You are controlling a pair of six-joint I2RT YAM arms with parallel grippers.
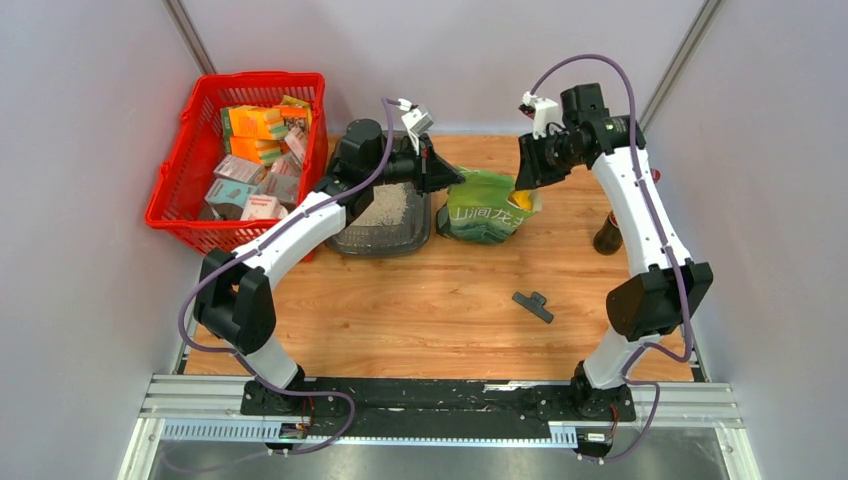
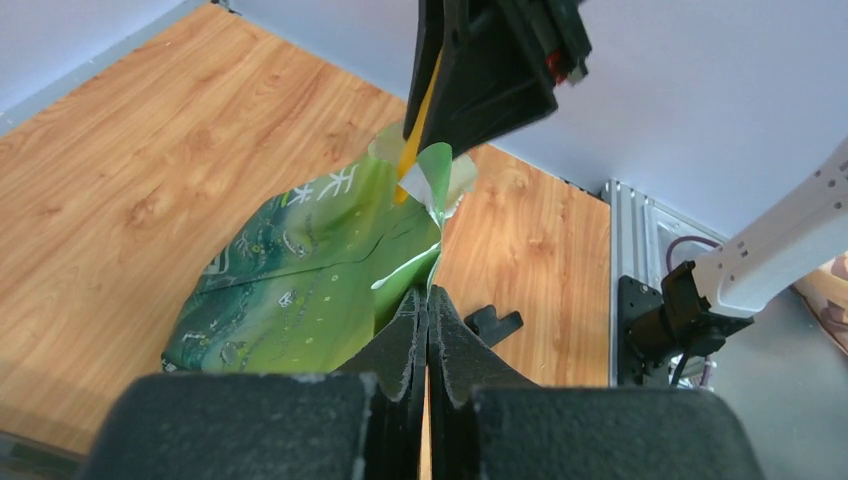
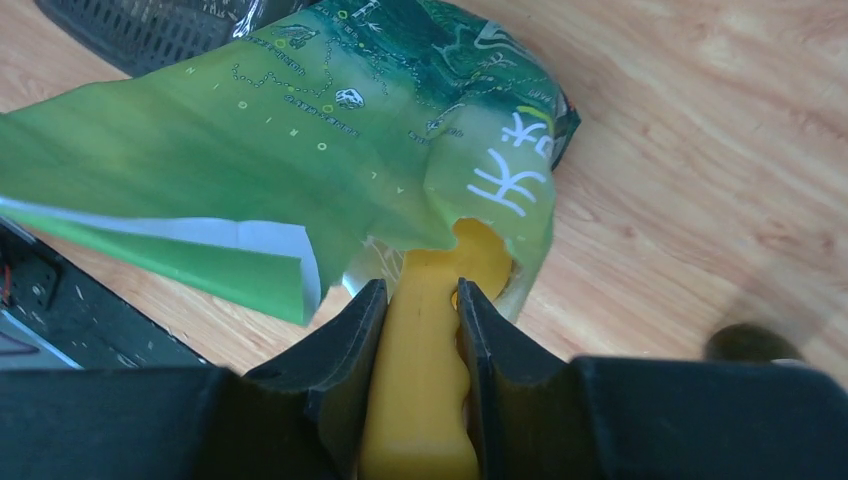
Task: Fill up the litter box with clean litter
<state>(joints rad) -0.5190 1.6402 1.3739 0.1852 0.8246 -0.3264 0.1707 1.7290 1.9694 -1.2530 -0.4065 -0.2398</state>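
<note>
The dark grey litter box (image 1: 392, 238) stands left of centre with some pale clean litter (image 1: 388, 206) in it; its corner shows in the right wrist view (image 3: 150, 30). A green printed bag (image 1: 488, 208) lies right of the box. My left gripper (image 1: 452, 180) is shut on the bag's top edge (image 2: 405, 260), with the fingertips (image 2: 428, 300) pinching it. My right gripper (image 3: 420, 290) is shut on the handle of a yellow scoop (image 3: 425, 380). The scoop's head is inside the bag's mouth and hidden. The right gripper (image 1: 527, 178) is just above the bag's right end.
A red mesh basket (image 1: 190, 150) with several small boxes stands at the far left, touching the litter box. A black clip (image 1: 533, 305) lies on the wooden table in front of the bag. A dark bottle (image 1: 607, 235) stands at the right by the right arm.
</note>
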